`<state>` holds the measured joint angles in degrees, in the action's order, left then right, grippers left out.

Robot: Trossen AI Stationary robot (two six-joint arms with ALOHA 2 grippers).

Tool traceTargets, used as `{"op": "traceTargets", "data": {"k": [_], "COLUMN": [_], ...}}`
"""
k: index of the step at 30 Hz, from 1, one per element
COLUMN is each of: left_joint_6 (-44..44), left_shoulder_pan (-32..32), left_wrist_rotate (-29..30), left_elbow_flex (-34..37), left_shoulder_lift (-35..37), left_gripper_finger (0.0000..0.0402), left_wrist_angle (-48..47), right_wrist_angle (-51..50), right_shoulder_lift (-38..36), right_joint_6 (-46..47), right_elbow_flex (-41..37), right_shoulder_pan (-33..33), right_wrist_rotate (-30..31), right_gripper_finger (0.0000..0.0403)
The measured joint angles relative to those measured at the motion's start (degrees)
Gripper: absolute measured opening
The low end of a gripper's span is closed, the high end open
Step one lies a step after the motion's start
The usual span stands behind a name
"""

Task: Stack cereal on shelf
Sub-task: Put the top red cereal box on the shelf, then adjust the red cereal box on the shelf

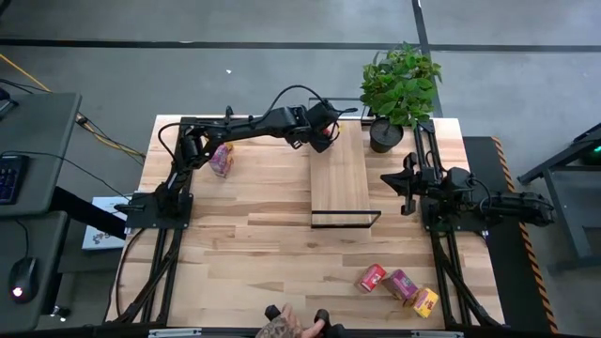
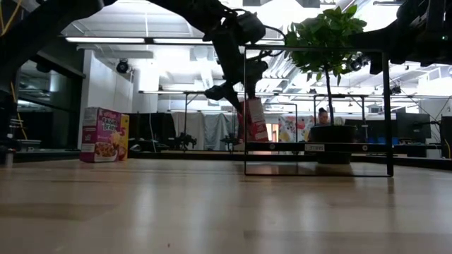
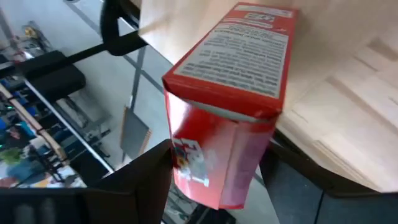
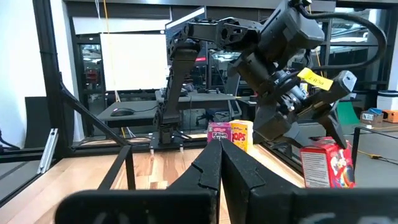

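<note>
Wooden tabletop (image 1: 282, 235), workshop floor around.
- Shelf (image 1: 338, 183): centre, long axis 12–6 o'clock.
- Left gripper (image 1: 320, 134): at shelf's 12 o'clock end, fingers (image 3: 146, 177) parted, flanking red cereal box (image 3: 227, 106); box stands tilted on shelf end; contact unclear.
- Right gripper (image 1: 406, 185): 3 o'clock of shelf, fingers closed, empty.
- Pink and yellow boxes (image 1: 222, 160): 10 o'clock.
- Three boxes (image 1: 398, 285): 5 o'clock.
- Potted plant (image 1: 399, 89): 1 o'clock.

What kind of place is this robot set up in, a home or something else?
Most likely a robotics lab or workshop, not a home. Behind the wooden table the low view shows an open industrial ceiling with strip lights, and a desk with a keyboard and mouse stands alongside.
</note>
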<state>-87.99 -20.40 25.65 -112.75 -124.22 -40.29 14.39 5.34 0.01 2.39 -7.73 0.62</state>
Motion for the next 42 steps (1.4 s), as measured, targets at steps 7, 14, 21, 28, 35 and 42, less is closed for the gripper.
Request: {"op": "traceTargets", "data": {"k": [7, 14, 21, 28, 35, 42], "left_joint_6": [-0.22, -0.24, -0.29, 6.25, 37.56, 55.91], "left_shoulder_pan": [0.00, 0.00, -0.24, -0.50, -8.52, -16.94], "left_wrist_rotate": [0.98, 3.59, 4.52, 5.44, -23.82, -46.01], "left_elbow_flex": [0.00, 0.00, 0.00, -0.01, 1.20, 16.91], "left_shoulder_lift": [0.00, 0.00, 1.13, 4.92, 11.83, 12.63], "left_gripper_finger": [0.0222, 0.0221, 0.0221, 0.0220, 0.0178, 0.0021], "left_wrist_angle": [1.37, 1.64, 3.48, 5.11, 1.46, 12.71], "right_wrist_angle": [0.00, -0.02, -0.02, -0.46, -1.47, -2.15], "right_shoulder_lift": [0.00, -0.02, 0.00, 0.03, 0.72, 0.76], "right_joint_6": [-0.02, 0.00, -0.02, 0.00, 0.00, -0.01], "right_elbow_flex": [0.00, 0.00, 0.00, 0.00, 0.07, 0.07], "right_shoulder_pan": [0.00, 0.00, 0.00, 0.00, 0.00, 0.00], "right_wrist_rotate": [0.00, 0.02, 0.04, 0.06, 0.39, 0.37], "right_gripper_finger": [0.0000, 0.0000, 0.0000, 0.0000, 0.0000, 0.0000]}}
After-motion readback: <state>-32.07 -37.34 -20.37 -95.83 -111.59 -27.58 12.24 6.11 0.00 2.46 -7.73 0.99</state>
